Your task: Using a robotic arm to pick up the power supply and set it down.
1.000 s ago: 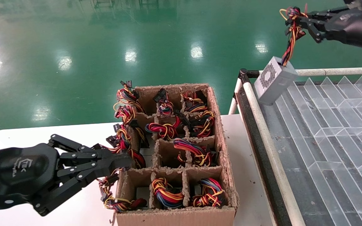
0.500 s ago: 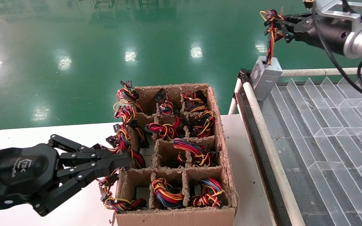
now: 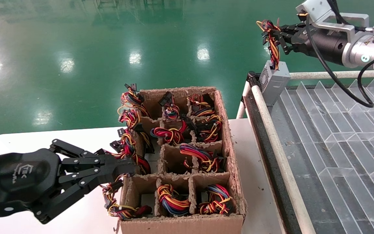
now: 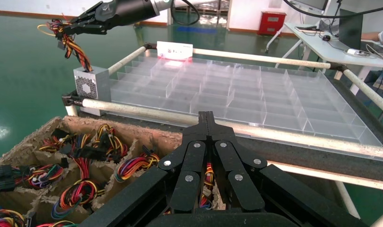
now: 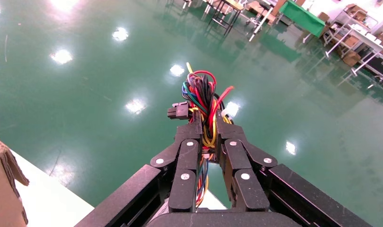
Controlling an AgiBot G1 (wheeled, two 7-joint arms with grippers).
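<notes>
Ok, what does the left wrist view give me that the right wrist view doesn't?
Only the left wrist view shows the power supply body standing at the corner of the clear divider tray, the carton below, and the left gripper shut near the carton's edge. Only the right wrist view shows, close up, the right gripper with its fingers clamped on the wire bundle. Both show that bundle gripped over green floor.

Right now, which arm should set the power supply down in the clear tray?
Right. The right gripper grips the wire bundle, with the power supply standing at the divided tray's corner. The left gripper is at the carton.
</notes>
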